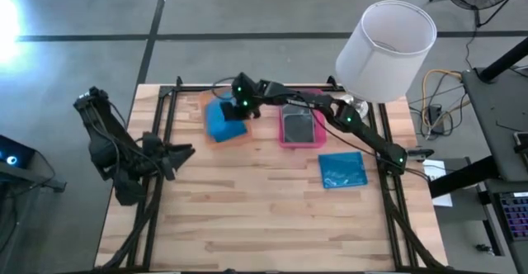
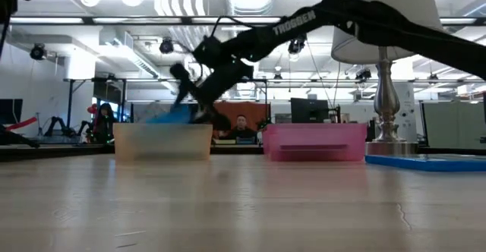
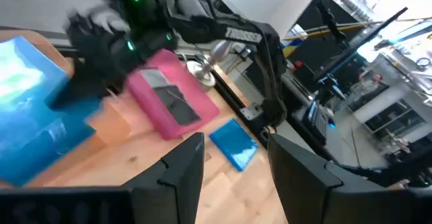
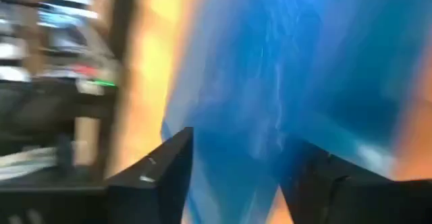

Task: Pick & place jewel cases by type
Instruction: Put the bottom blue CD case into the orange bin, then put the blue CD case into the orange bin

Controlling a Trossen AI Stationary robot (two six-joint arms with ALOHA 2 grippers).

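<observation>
High view, left to right: left gripper [image 1: 177,153] moving, fingers spread, holding nothing. My right gripper [image 1: 239,109] sits over the orange tray [image 1: 241,137], fingers apart astride a blue jewel case [image 1: 223,121] directly beneath; contact unclear. Remaining blue case [image 1: 342,170] lies well right, nearer this arm. Pink tray [image 1: 301,141] between.

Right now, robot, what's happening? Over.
Right hand over orange tray, letting go of blue case. Left hand part open, moving. Another blue case left on table.

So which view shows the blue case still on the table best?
The high view: the blue case lies flat and whole. Low view catches only its edge; left wrist shows it small; right wrist misses it.
</observation>
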